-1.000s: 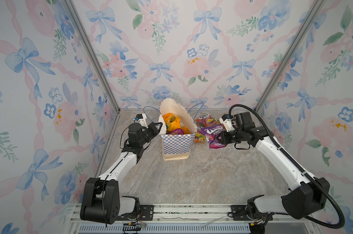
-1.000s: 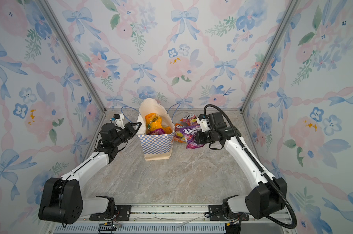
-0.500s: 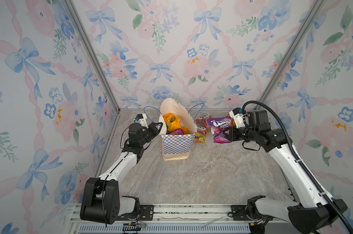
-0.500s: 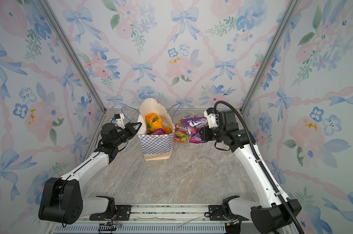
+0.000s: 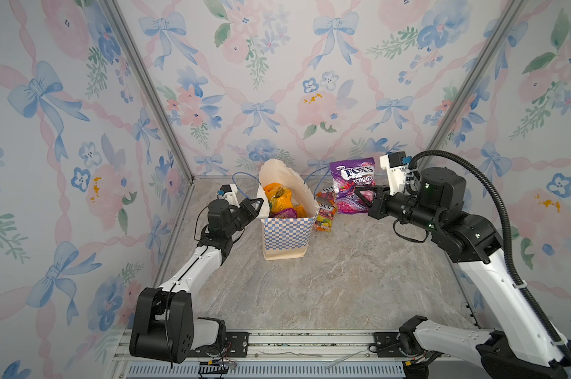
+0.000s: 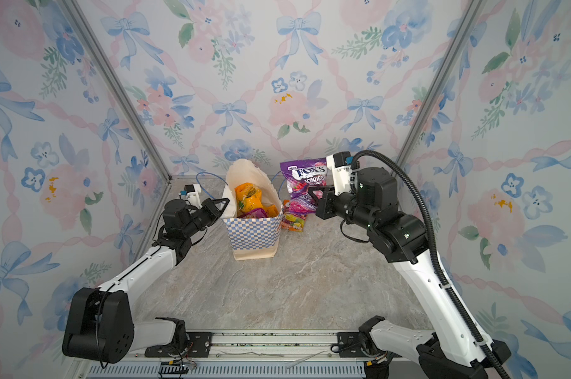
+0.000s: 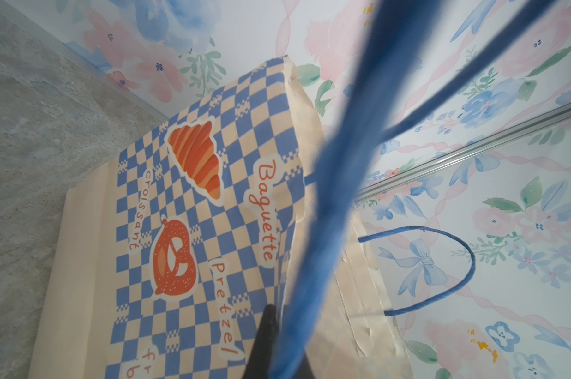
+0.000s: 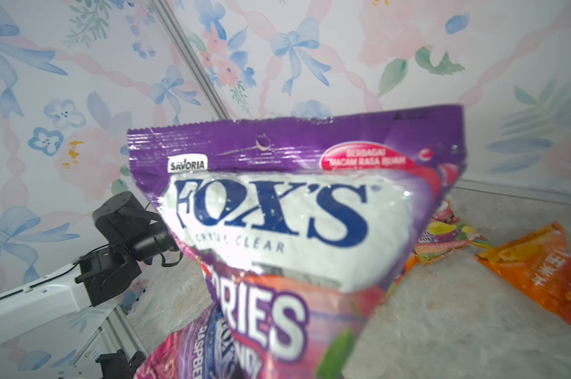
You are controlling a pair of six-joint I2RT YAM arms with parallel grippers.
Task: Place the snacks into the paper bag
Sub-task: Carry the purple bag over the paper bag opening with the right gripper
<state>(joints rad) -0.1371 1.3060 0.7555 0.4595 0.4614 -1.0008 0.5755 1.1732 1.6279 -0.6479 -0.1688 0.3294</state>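
The left gripper was clamped shut on the near-side rim of the paper bag, seemingly to hold its mouth open, while the right gripper pinched a purple FOX'S packet raised just beside the bag, likely for dropping in.

Checkered paper bag stands open, orange packets inside; purple FOX'S packet held upright, near it.

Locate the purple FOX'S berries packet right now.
In both top views the purple FOX'S packet is held upright in the right claw, right of the paper bag, above the loose packets on the table.
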